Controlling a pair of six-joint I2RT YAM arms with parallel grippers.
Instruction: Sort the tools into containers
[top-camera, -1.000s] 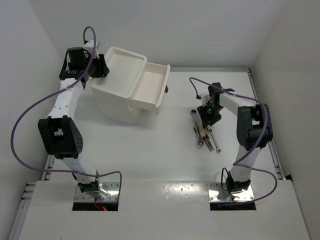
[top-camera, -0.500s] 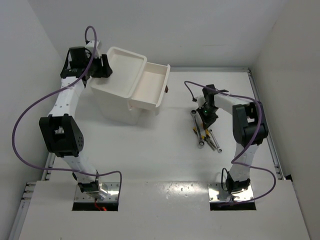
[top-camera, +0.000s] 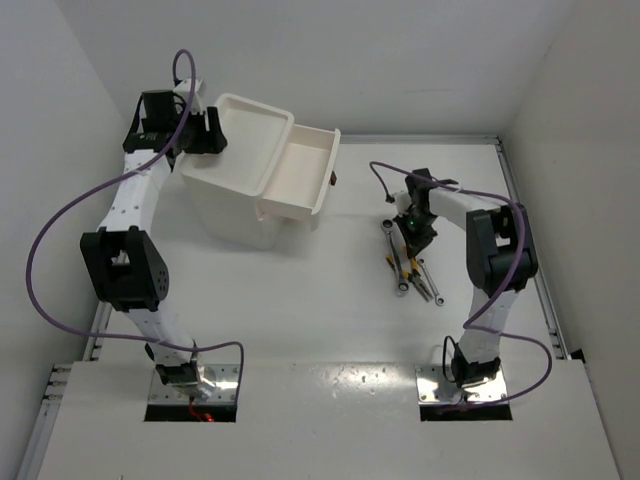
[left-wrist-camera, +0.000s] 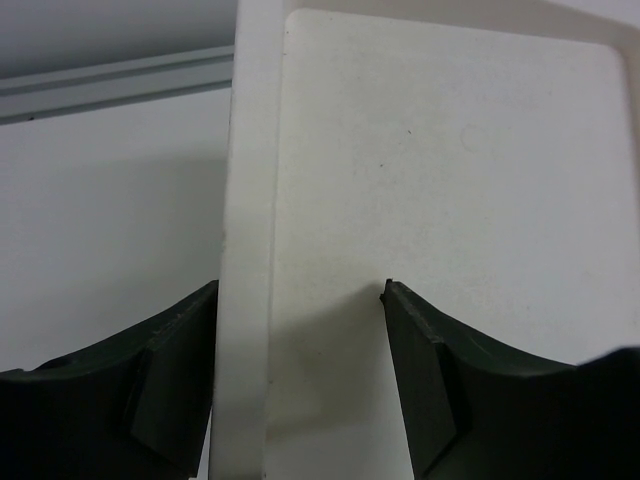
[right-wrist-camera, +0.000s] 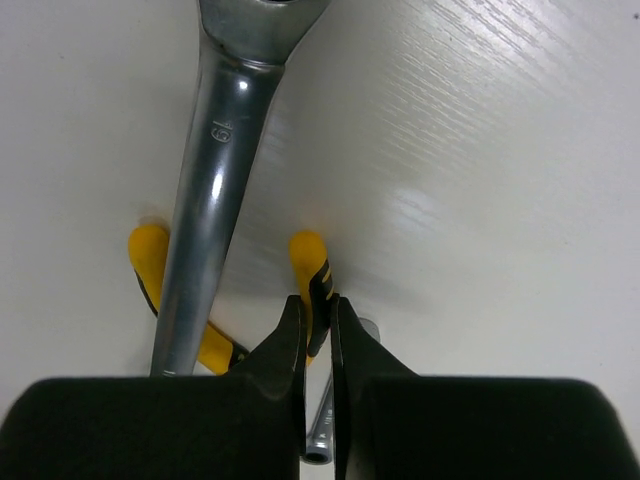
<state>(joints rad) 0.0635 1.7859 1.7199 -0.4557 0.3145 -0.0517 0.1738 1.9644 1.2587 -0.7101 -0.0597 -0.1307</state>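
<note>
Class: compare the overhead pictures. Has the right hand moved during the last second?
Yes. The right hand shifted slightly down, over the unmoved wrench; it pinches the yellow-handled pliers.

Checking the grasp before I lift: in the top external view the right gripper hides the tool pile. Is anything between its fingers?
Observer: Yes. The right wrist view shows the right gripper shut on one handle of the yellow-handled pliers.
Operator: Is anything lying on them?
Observer: A silver wrench crosses over their other handle, so it may shift when you lift.
Operator: And the left gripper?
Observer: The left gripper is open and straddles the cabinet's rim, with one finger outside it and one over the top tray.
</note>
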